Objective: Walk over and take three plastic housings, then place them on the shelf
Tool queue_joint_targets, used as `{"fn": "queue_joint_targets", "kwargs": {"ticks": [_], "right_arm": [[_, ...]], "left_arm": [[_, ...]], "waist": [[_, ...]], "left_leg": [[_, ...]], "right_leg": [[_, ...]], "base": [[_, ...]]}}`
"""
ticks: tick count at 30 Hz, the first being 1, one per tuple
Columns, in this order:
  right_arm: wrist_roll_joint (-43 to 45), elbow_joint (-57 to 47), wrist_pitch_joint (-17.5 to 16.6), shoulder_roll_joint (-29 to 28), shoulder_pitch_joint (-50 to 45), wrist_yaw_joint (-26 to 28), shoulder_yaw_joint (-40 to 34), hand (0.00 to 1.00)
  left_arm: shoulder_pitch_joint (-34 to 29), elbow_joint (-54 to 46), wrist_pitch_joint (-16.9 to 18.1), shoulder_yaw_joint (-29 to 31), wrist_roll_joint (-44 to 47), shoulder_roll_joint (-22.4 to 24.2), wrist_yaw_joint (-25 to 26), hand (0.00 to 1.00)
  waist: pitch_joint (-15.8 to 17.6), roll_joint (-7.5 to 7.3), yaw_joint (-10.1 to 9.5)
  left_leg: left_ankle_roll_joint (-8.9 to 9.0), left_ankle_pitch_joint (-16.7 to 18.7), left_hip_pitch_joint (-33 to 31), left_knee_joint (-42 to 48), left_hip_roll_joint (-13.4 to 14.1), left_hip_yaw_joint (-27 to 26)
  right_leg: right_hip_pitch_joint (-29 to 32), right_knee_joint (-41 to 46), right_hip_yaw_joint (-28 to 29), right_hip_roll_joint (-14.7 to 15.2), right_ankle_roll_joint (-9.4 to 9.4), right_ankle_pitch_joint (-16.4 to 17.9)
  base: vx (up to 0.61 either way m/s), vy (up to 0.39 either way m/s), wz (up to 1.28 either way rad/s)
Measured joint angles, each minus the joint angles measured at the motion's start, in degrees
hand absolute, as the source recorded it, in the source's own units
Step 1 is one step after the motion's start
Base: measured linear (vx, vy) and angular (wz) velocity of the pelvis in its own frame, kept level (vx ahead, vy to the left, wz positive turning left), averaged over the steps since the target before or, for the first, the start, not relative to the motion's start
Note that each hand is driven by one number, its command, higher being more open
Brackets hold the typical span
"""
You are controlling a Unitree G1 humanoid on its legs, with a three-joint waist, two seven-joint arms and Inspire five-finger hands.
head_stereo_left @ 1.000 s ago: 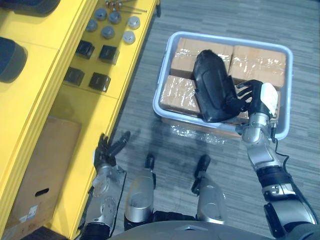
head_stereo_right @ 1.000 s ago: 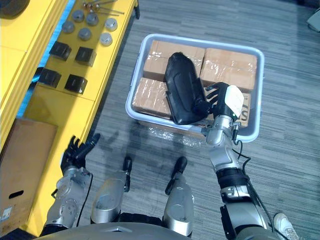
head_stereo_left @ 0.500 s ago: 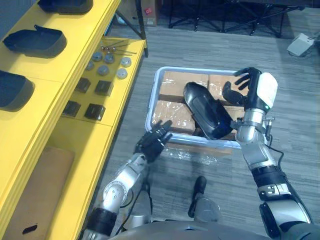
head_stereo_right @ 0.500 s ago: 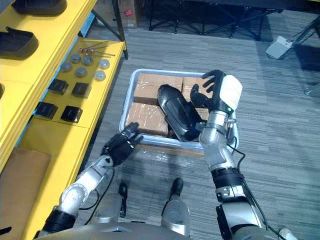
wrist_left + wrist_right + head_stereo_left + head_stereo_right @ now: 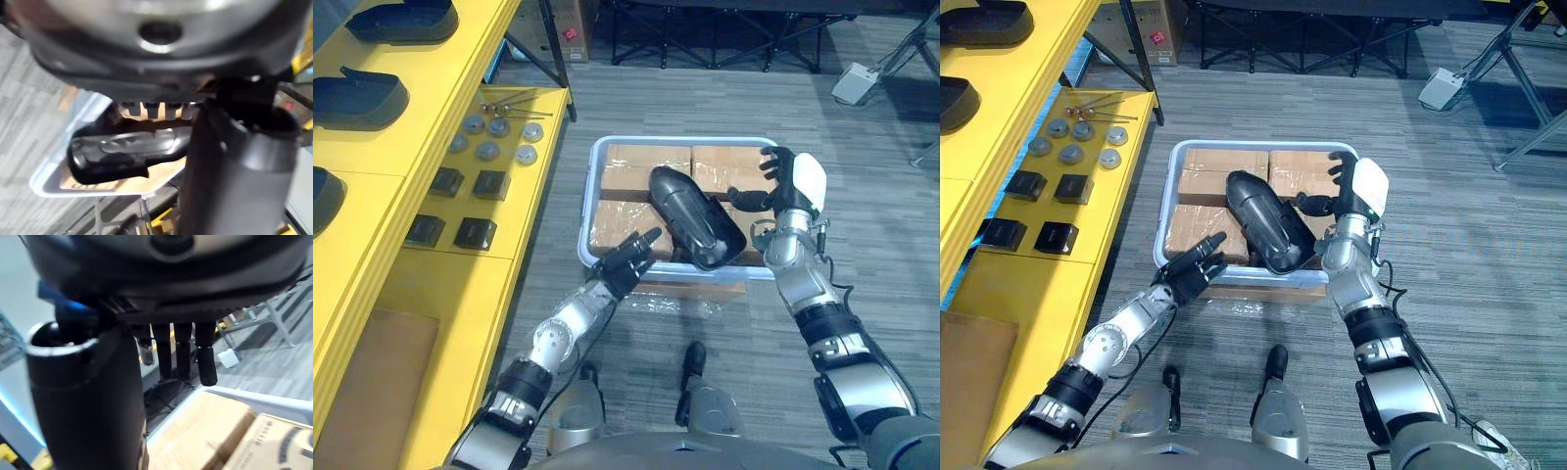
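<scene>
Lying in the bin: one black housing [image 5: 697,217] is lying across the boxes, its length running from 11 o'clock to 5 o'clock. Neither hand is gripping it.
Bin: one pale bin [image 5: 588,201] is sitting on the floor at the robot's 12 o'clock.
Boxes: four wrapped cardboard boxes [image 5: 636,159] are filling the bin. The one at 5 o'clock is mostly hiding under the housing.
Shelf: one yellow shelf [image 5: 372,255] is running along the bin's 9 o'clock side.
Shelf housings [image 5: 403,22] [image 5: 360,98] [image 5: 323,201]: three are sitting in a row on the upper tier.
Blocks [image 5: 445,181] [image 5: 491,183] [image 5: 424,230] [image 5: 475,233]: four black ones are sitting two by two on the lower tier.
Discs [image 5: 487,150]: six grey round ones are lying just past the blocks, toward 12 o'clock.
Left hand [image 5: 625,262]: it is stretching out to the bin's 7 o'clock corner. The fingers [image 5: 649,236] are straight and released, with their tips over the rim, and are grasping nothing. Whether they are touching the rim cannot be told.
Right hand [image 5: 785,196]: it is hovering over the bin's 3 o'clock side with fingers slightly spread and released. The thumb is pointing toward 9 o'clock, just beside the housing, and the hand is grasping nothing.
</scene>
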State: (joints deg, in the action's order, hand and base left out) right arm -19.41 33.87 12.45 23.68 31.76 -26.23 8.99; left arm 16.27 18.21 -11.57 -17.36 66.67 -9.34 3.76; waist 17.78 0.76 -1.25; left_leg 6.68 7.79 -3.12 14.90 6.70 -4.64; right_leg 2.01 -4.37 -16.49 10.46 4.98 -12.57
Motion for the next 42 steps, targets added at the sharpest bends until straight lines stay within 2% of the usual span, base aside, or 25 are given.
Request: {"fn": "queue_joint_targets", "kwargs": {"ticks": [4,7,11,16,24,29,30,32,35,37,42], "right_arm": [[2.9,4.6,2.7,0.0,3.6,0.2,-0.4,1.00],[5.5,6.1,4.5,0.0,7.8,0.5,-0.8,1.00],[7.0,7.7,5.7,0.0,12.7,1.3,-1.3,1.00],[9.0,13.0,5.9,0.0,16.8,3.4,-1.2,1.00],[9.0,18.5,5.8,0.1,23.2,3.5,2.0,1.00],[9.0,20.5,5.9,1.8,28.1,3.3,3.6,1.00],[9.0,20.6,5.8,2.5,29.0,3.3,4.6,0.00],[8.6,21.9,5.8,3.0,30.3,3.7,5.4,0.00],[7.1,23.8,6.0,3.1,30.6,7.3,6.4,0.00],[-0.9,24.5,6.2,4.1,31.0,12.1,7.9,0.00],[-10.9,25.2,6.2,7.6,33.4,18.2,13.5,0.00]], "left_arm": [[4.4,-2.6,4.9,0.0,-4.3,0.4,2.5,1.00],[7.4,-4.1,7.6,0.0,-7.8,0.4,4.9,1.00],[11.2,-5.5,9.0,0.1,-11.2,0.3,7.0,1.00],[14.8,-5.4,9.6,-0.4,-13.2,0.3,8.8,1.00],[20.2,-2.4,13.1,-0.9,-13.0,1.4,8.8,1.00],[21.5,0.5,14.3,-1.3,-12.8,3.5,8.6,1.00],[22.1,1.2,14.8,-1.6,-12.8,3.8,8.5,1.00],[22.5,2.2,15.5,-2.2,-12.8,4.2,8.3,1.00],[22.4,4.3,16.2,-2.6,-12.1,4.7,7.8,1.00],[22.4,4.9,16.7,-2.7,-10.5,5.0,7.6,1.00],[22.5,4.9,18.3,-4.6,-9.1,5.2,6.7,1.00]], "waist": [[0.2,0.10,0.09],[1.9,0.53,0.28],[4.9,0.80,0.17],[6.5,0.86,-0.02],[8.2,1.16,-0.08],[9.4,2.90,-0.80],[9.5,3.23,-1.28],[9.9,3.71,-1.77],[10.1,3.78,-1.90],[10.1,3.83,-2.03],[10.5,4.64,-2.75]], "left_leg": [[-0.22,0.4,-2.3,2.0,0.0,0.3],[-0.35,1.6,-4.5,5.0,0.1,0.4],[-0.62,2.2,-7.3,7.8,0.3,0.0],[-0.65,2.1,-10.5,9.1,0.4,0.0],[-0.70,2.2,-14.3,10.1,0.4,0.4],[-1.24,2.5,-17.1,12.1,0.2,1.2],[-1.25,2.5,-18.2,12.4,0.2,1.3],[-1.29,2.5,-19.6,13.1,0.2,1.6],[-1.32,2.5,-20.6,13.8,0.2,1.9],[-1.41,2.4,-20.9,13.7,-0.1,1.9],[-1.36,1.7,-21.6,13.2,-0.3,2.7]], "right_leg": [[1.5,0.4,0.0,0.1,-0.18,-0.4],[2.5,0.5,0.3,0.1,-0.35,-1.0],[4.6,1.3,1.1,0.2,-0.79,-1.1],[7.5,1.4,0.9,0.2,-1.06,-2.0],[11.0,2.2,1.0,0.2,-0.72,-2.7],[13.0,3.6,0.9,0.4,-0.95,-2.6],[14.2,4.1,1.0,0.5,-0.95,-2.6],[15.4,4.6,0.9,0.6,-0.96,-2.5],[16.1,5.1,0.7,0.6,-0.96,-2.5],[16.4,5.3,0.6,0.9,-0.95,-2.5],[16.8,5.4,-0.5,1.0,-1.01,-2.5]], "base": [[-0.04,0.004,0.00],[-0.09,0.012,-0.03],[-0.14,0.022,-0.09],[-0.05,0.003,-0.02],[-0.01,0.032,0.01],[-0.06,0.053,0.06],[-0.11,0.044,-0.03],[-0.10,0.035,0.02],[-0.05,0.031,0.05],[-0.03,0.035,0.01],[-0.03,0.011,0.10]]}}
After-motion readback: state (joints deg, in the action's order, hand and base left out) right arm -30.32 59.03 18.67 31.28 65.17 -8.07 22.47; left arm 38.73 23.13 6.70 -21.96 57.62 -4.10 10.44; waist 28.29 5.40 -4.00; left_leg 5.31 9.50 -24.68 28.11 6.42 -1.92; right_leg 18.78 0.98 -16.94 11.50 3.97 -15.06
